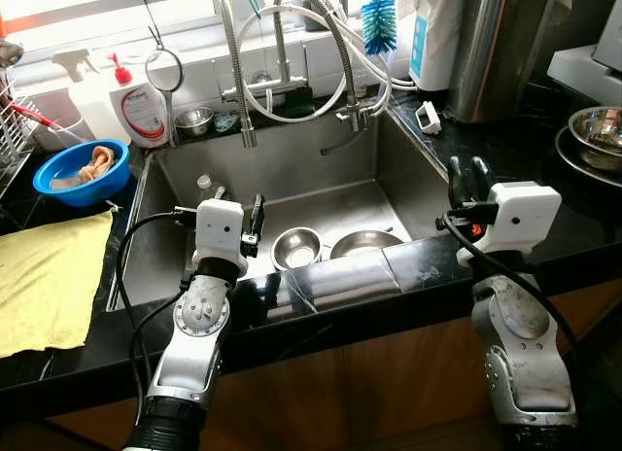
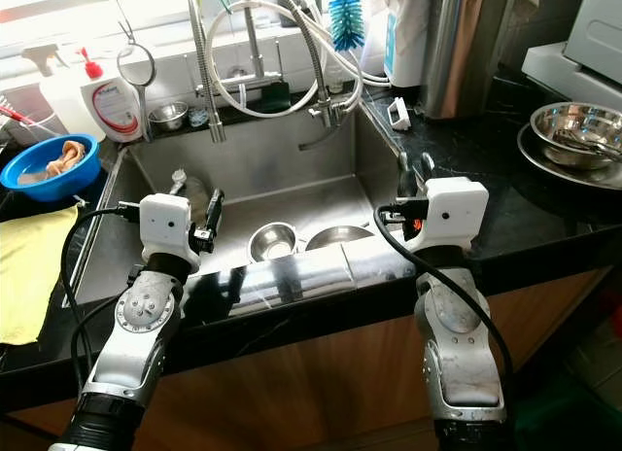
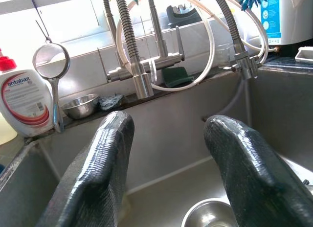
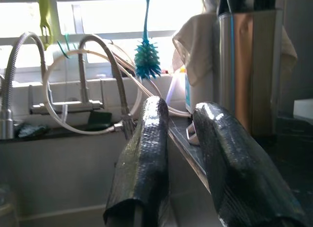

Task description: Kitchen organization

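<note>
Down in the sink (image 1: pixel 292 169) sits a small steel bowl (image 1: pixel 295 247) — light, stiff, probably slick — best pinched at its rim by the left tool (image 1: pixel 257 218), fingers parted and empty.

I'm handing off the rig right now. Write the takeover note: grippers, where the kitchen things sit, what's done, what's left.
Left gripper: open, empty, over the front edge of the sink.
Right gripper: open, empty, above the counter at the sink's right rim.
In the sink: small steel bowl and steel dish side by side near the front wall, a clear bottle standing at the left.
Around it: blue bowl and yellow cloth on the left counter, stacked steel bowls far right.
Done: nothing in hand.
Left: likely lift the sink items out; the small bowl is nearest the left gripper.
</note>
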Robot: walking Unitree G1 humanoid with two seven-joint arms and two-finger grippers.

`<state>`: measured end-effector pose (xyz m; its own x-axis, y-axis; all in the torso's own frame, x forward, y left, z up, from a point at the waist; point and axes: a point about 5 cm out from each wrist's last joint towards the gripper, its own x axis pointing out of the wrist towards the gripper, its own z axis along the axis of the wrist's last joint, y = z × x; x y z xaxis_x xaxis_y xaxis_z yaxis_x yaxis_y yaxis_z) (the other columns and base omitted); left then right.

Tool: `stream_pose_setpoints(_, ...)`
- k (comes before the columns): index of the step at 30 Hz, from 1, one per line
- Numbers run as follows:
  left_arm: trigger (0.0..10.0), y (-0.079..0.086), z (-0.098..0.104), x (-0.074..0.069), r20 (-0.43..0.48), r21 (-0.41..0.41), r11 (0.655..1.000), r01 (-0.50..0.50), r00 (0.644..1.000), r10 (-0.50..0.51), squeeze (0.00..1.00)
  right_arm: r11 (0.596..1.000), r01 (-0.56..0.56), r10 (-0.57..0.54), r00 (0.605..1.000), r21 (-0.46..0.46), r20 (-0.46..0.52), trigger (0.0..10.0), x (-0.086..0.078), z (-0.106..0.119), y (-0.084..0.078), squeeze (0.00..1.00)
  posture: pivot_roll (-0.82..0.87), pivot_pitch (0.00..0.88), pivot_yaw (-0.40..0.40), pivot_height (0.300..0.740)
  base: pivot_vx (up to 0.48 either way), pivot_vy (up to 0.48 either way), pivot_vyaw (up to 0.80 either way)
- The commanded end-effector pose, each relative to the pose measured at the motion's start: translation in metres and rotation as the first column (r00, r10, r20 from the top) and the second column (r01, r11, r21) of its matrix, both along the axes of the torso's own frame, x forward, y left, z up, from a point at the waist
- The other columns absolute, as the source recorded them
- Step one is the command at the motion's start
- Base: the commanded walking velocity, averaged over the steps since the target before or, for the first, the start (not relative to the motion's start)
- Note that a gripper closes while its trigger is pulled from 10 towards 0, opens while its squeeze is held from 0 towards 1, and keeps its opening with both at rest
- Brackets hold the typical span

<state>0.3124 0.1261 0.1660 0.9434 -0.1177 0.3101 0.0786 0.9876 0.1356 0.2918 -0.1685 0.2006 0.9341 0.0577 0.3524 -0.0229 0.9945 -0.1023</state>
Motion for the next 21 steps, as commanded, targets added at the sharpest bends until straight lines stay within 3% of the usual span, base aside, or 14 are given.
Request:
stream_pose_setpoints(1,10.0,-0.0015,0.0088,-0.0002,0.047,0.014,1.0,0.004,0.999,-0.005,0.0,0.999,-0.006,0.006,1.0,-0.034,0.005,10.0,-0.0015,0.004,0.005,0.0,-0.24,0.0,0.13,0.74,0.0,-0.33,0.0)
stream_pose_setpoints(7,10.0,-0.001,0.0091,0.001,0.043,0.01,1.0,-0.005,0.999,0.005,0.0,0.999,-0.002,0.002,1.0,-0.044,0.0,10.0,0.0003,0.0066,0.0042,0.0,-0.23,0.0,0.124,0.74,0.0,-0.46,0.79)
stream_pose_setpoints(9,10.0,-0.0001,0.0096,0.0015,0.044,0.009,1.0,-0.009,0.999,0.009,0.0,1.0,-0.003,0.003,1.0,-0.006,-0.001,10.0,0.0009,0.008,0.0029,0.0,-0.23,0.0,0.122,0.74,0.0,-0.461,0.0)
stream_pose_setpoints(15,10.0,0.002,0.0089,0.0014,0.043,0.001,1.0,-0.023,0.999,0.023,0.0,0.999,0.021,-0.022,1.0,-0.027,-0.014,10.0,0.002,0.0095,-0.0011,0.0,-0.23,0.0,0.119,0.74,0.0,-0.459,0.0)
stream_pose_setpoints(21,10.0,0.0004,0.0085,0.0024,0.036,-0.016,1.0,-0.018,0.999,0.019,0.0,0.998,0.024,-0.028,0.996,-0.051,-0.081,10.0,0.0032,0.0043,-0.0031,0.0,-0.24,0.0,0.119,0.74,0.0,0.0,0.0)
